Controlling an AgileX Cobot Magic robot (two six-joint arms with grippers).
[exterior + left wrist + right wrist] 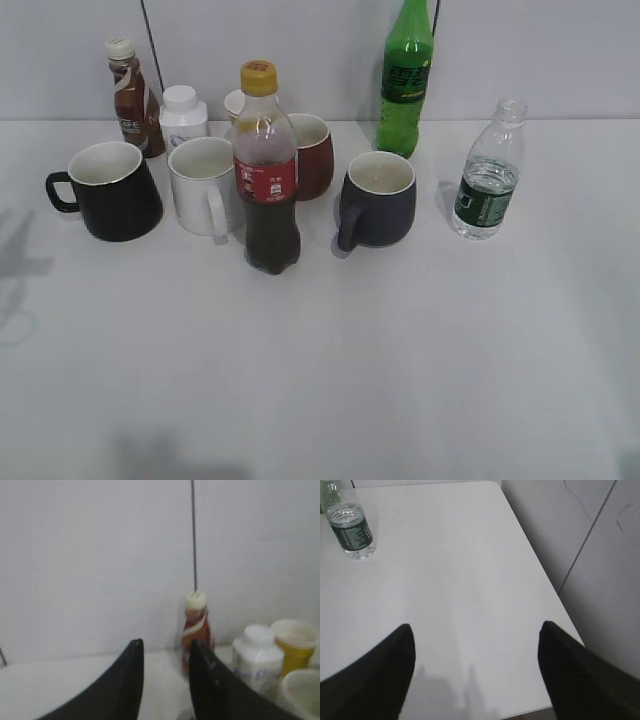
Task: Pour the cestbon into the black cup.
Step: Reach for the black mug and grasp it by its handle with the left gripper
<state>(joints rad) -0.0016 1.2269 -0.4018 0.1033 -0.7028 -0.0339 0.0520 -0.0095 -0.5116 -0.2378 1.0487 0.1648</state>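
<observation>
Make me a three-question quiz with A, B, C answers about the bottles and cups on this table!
1. Where is the water bottle?
A far right
B far left
C middle

2. How many mugs stand on the table?
A two
B five
C six

3. The water bottle's top is:
A yellow-capped
B white-capped
C uncapped

Answers:
1 A, it stands alone right of the grey-blue mug.
2 B, the black cup, white mug, yellow mug, red mug and grey-blue mug.
3 C, its neck is open.
</observation>
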